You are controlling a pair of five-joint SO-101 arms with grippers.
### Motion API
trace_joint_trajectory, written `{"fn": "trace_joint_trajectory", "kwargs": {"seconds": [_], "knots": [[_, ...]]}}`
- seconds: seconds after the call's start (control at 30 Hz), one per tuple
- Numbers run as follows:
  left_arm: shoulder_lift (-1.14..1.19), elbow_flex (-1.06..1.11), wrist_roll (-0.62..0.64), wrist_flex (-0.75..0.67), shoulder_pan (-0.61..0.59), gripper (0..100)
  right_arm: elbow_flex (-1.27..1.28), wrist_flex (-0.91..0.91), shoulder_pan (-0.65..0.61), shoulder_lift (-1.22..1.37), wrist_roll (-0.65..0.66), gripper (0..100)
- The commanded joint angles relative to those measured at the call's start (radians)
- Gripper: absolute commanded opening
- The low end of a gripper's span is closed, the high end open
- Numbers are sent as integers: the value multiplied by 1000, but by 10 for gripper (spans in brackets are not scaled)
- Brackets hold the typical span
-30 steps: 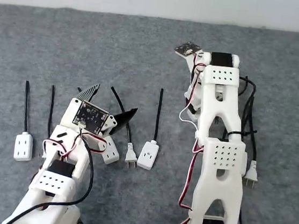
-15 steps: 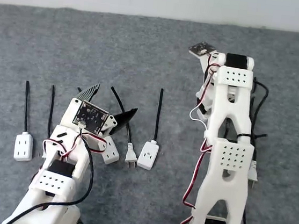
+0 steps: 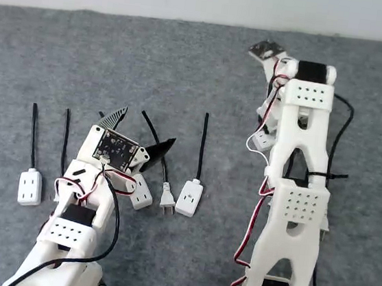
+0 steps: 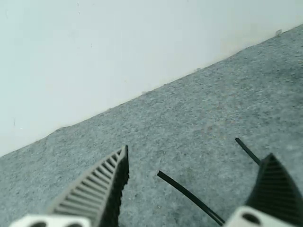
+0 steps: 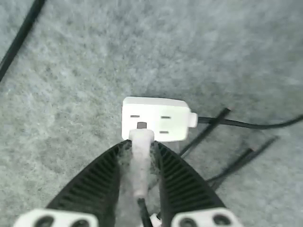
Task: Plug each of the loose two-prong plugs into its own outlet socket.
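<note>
Right hand [image 5: 140,147] clamped on the white two-prong plug [image 5: 140,163], its nose held above the white rectangular outlet block [image 5: 156,118] on the grey carpeted table [image 5: 57,94]. Left hand [image 4: 196,158] hangs open. Danger: that unanchored block could skid away, or prongs miss the slots.

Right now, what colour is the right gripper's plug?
White plug; the right wrist view shows it best.

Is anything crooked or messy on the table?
Yes, a little. One outlet lies slanted, while the far-left outlet sits straight. A loose plug lies unplugged beside the slanted one. Nothing looks broken.
</note>
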Motion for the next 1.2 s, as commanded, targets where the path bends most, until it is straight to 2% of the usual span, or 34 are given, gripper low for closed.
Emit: {"fn": "trace_joint_trajectory", "kwargs": {"seconds": [0.0, 0.33, 0.53, 0.7, 0.83, 0.97, 1.17], "knots": [[-8, -59, 11, -28, -3, 412, -52, 41, 24, -97, 20, 9], [-8, -59, 11, -28, -3, 412, -35, 41, 67, -206, 48, 9], [-8, -59, 11, -28, -3, 412, -25, 35, 179, -229, 48, 9], [-8, -59, 11, -28, -3, 412, -20, -41, 245, -188, 49, 9], [25, -67, 11, -32, -2, 412, -25, -81, 259, -94, 49, 9], [91, -74, 9, -94, -2, 412, -25, -84, 249, -16, 49, 11], [114, -82, -3, -107, -2, 412, -26, -125, 217, -5, 48, 9]]}}
